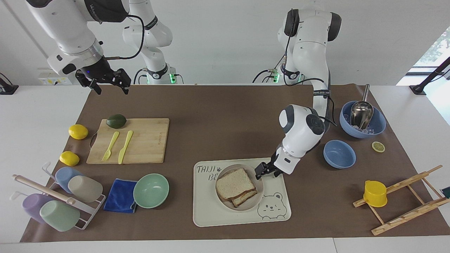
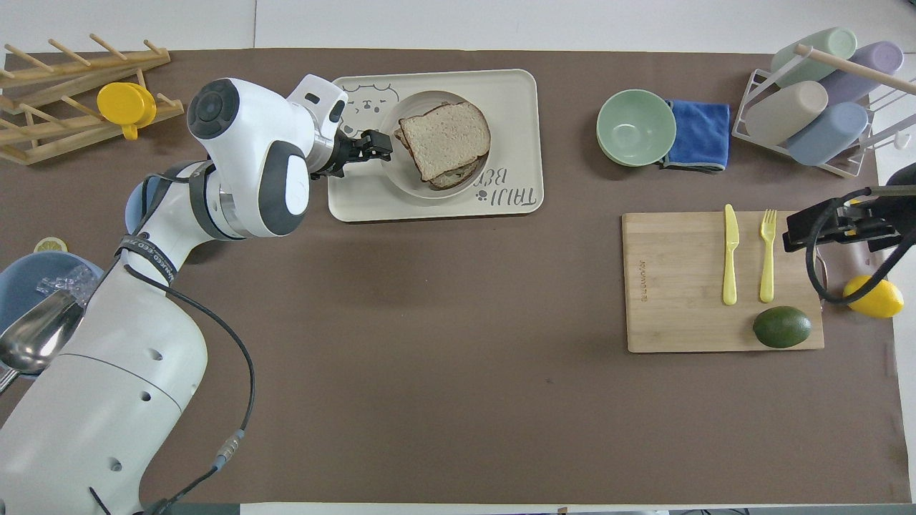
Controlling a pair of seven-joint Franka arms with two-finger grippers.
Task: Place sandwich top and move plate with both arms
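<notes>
The sandwich top (image 1: 235, 183) lies on the lower slice on the plate (image 1: 254, 203), which rests on the cream bear tray (image 1: 211, 214). In the overhead view the sandwich top (image 2: 445, 129) covers most of the plate (image 2: 396, 169). My left gripper (image 1: 262, 173) is low at the plate's rim on the side toward the left arm's end; it also shows in the overhead view (image 2: 377, 144). Whether it holds the rim I cannot tell. My right gripper (image 1: 109, 86) is open and empty, raised over the mat's edge above the cutting board's end, and it also shows in the overhead view (image 2: 794, 236).
A cutting board (image 1: 144, 140) holds an avocado (image 1: 116, 121), a yellow fork and a yellow knife. Two lemons (image 1: 78, 131) lie beside it. A mint bowl (image 1: 151, 190), a blue cloth and a cup rack (image 1: 56, 196) stand at the right arm's end. Two blue bowls (image 1: 339, 154) and a wooden rack (image 1: 404, 200) stand at the left arm's end.
</notes>
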